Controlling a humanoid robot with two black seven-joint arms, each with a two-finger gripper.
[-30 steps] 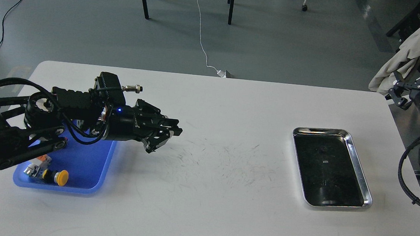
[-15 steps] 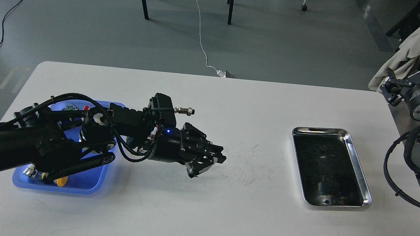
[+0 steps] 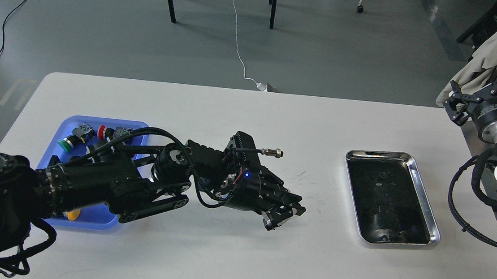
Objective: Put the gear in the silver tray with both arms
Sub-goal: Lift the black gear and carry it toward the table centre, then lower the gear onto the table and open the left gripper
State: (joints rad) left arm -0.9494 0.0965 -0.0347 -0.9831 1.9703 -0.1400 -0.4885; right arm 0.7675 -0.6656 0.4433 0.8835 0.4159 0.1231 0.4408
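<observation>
Silver tray (image 3: pixel 423 197) is empty; left pincer (image 3: pixel 285 212) sits mid-counter (image 3: pixel 242 112), can't tell what it holds. Right pincer (image 3: pixel 486 95) spread wide.

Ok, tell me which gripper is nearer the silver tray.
Left. The left gripper hovers over the table just left of the silver tray; the right gripper is raised beyond the table's far right corner.

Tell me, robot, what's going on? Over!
Left gripper above table, between blue tray and silver tray, grip unclear. Right gripper open, off table. Silver tray empty. Path clear.
</observation>
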